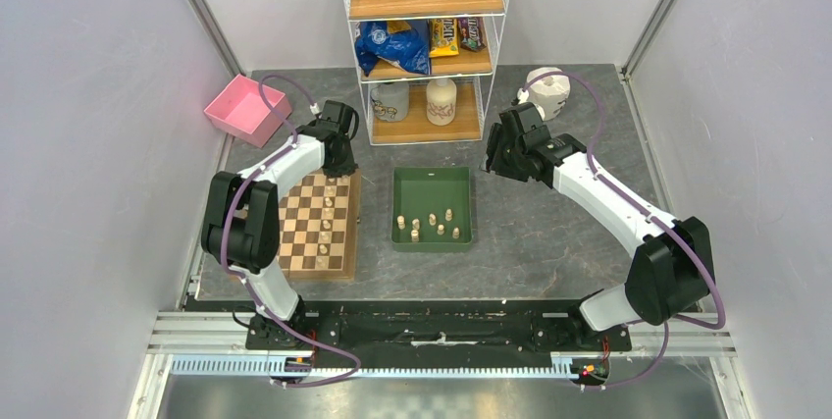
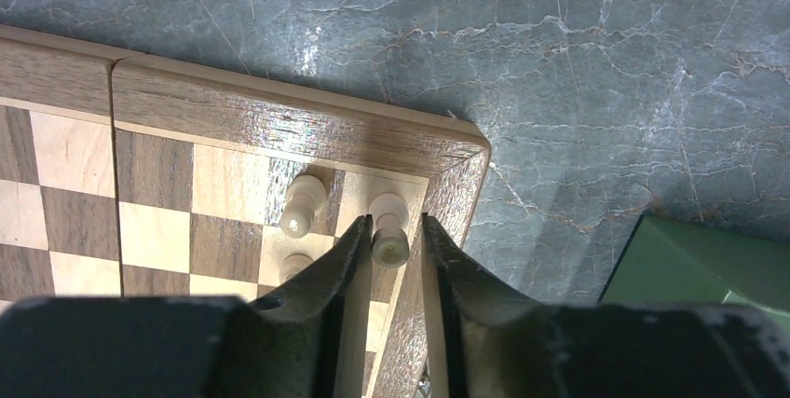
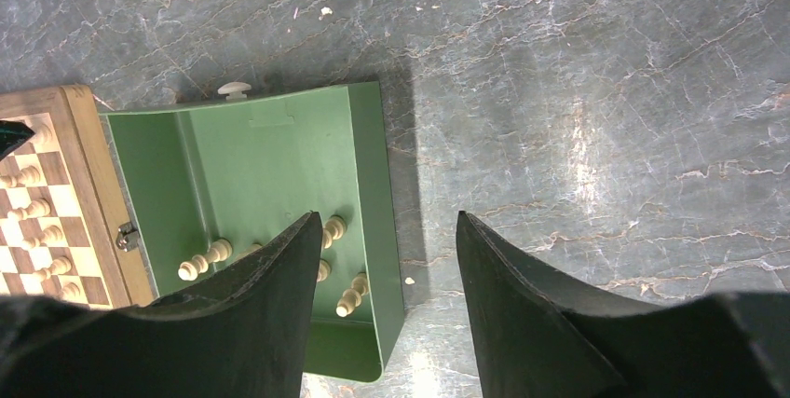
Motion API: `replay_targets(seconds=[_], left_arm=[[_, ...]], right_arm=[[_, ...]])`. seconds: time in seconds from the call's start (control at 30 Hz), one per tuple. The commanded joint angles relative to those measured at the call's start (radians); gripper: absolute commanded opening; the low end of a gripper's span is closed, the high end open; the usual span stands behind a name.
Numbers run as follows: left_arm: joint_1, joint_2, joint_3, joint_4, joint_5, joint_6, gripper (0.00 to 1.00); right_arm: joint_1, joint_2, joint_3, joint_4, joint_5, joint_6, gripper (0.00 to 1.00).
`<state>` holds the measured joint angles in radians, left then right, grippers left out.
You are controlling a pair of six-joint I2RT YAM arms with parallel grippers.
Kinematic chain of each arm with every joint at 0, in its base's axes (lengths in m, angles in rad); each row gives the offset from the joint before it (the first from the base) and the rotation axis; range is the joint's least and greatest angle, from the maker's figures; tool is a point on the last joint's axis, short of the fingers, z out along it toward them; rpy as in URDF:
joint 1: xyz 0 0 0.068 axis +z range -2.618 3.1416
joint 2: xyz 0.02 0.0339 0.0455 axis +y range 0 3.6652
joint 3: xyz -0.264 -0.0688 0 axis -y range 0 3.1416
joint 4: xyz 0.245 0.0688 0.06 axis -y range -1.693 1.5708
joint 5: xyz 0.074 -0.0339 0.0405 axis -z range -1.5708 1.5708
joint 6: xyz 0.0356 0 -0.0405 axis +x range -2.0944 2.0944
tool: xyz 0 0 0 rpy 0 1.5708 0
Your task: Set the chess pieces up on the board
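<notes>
The board (image 1: 351, 233) lies at the left and carries one column of pale chess pieces (image 1: 327, 205). My left gripper (image 1: 337, 166) hangs over its far right corner. In the left wrist view the gripper (image 2: 396, 226) is narrowly open around a pale piece (image 2: 390, 244) standing on the corner square. The left finger touches it and a small gap shows on the right. Two more pale pieces (image 2: 303, 207) stand beside it. My right gripper (image 3: 387, 221) is open and empty, above the right rim of the green tray (image 3: 261, 156), which holds several pale pieces (image 3: 205, 261).
A pink bin (image 1: 245, 108) sits at the far left. A wire shelf (image 1: 427, 36) with jars and snacks stands behind the tray (image 1: 432, 183). A white object (image 1: 549, 90) sits at the far right. A pale knob is fixed to the outside of the tray's far wall.
</notes>
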<state>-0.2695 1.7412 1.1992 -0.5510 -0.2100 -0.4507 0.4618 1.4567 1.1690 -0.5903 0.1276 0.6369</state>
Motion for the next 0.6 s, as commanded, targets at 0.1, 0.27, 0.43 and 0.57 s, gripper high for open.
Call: replay_targets(seconds=[0.1, 0.27, 0.43, 0.57], left_arm=[[0.007, -0.027, 0.006, 0.004, -0.024, 0.019, 0.38], [0.007, -0.066, 0.026, -0.011, -0.03, 0.02, 0.46], [0.002, -0.165, 0.041, -0.021, 0.008, 0.023, 0.52], [-0.055, -0.25, 0.03, -0.007, 0.064, 0.032, 0.55]], right_arm=[[-0.003, -0.002, 0.008, 0.026, -0.011, 0.007, 0.63], [-0.003, -0.008, 0.003, 0.026, -0.011, 0.007, 0.63], [-0.004, -0.009, 0.003, 0.026, -0.009, 0.007, 0.64], [-0.003, -0.007, 0.004, 0.026, -0.009, 0.008, 0.64]])
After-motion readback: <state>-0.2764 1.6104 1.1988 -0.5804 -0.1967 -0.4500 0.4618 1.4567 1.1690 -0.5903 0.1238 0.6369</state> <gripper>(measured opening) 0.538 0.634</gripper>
